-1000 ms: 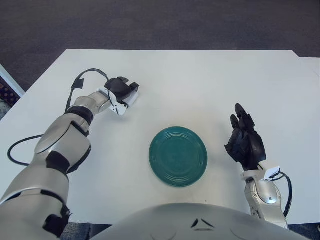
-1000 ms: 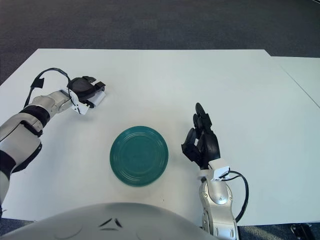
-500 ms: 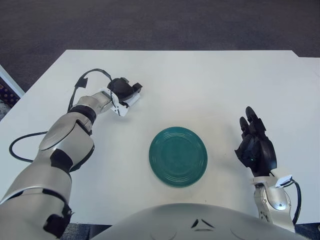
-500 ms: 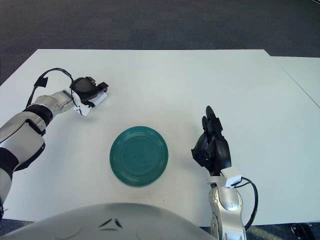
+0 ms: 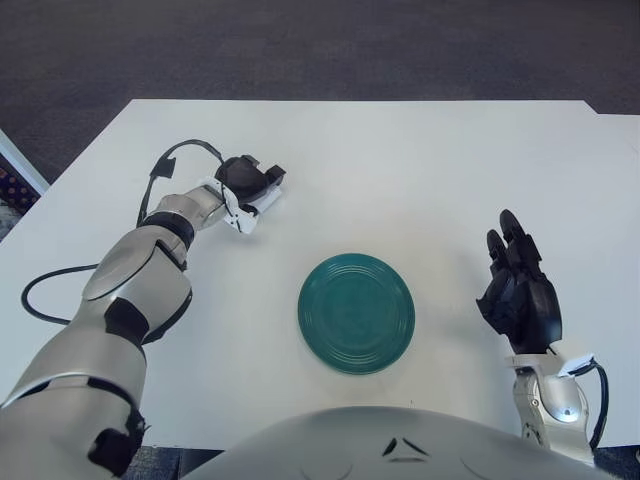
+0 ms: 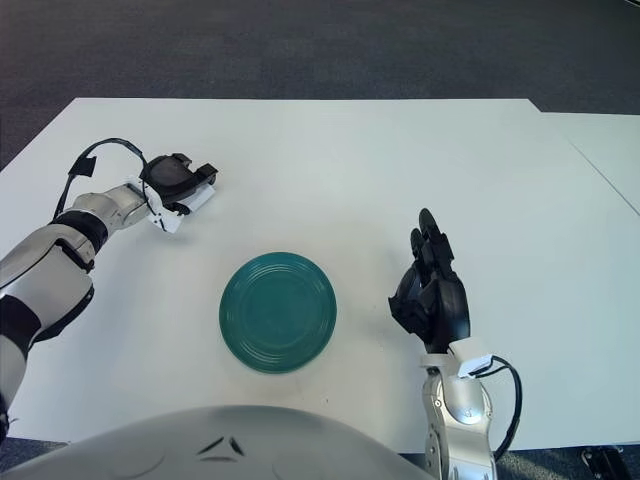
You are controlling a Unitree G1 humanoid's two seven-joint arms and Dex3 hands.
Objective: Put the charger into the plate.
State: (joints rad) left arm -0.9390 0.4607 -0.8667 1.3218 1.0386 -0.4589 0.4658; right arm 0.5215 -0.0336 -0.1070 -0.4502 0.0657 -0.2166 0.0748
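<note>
A teal plate [image 5: 356, 313] lies bare at the middle of the white table [image 5: 400, 160], near its front. The charger [image 5: 264, 202], a small white block, sits at the far left of the table. My left hand [image 5: 258, 183] is on it, black fingers curled over its top and sides, so most of it is hidden. My right hand [image 5: 520, 290] shows to the right of the plate, palm side toward the plate, fingers pointing up and relaxed, holding nothing.
A black cable [image 5: 178, 152] loops up from my left wrist, and another loop [image 5: 40, 290] hangs by the left forearm. The table's far edge meets dark carpet. A second white table [image 6: 610, 150] adjoins on the right.
My right hand has drawn back to the right and lower, away from the plate. My left hand shifted slightly to the right at the charger, fingers staying on it.
</note>
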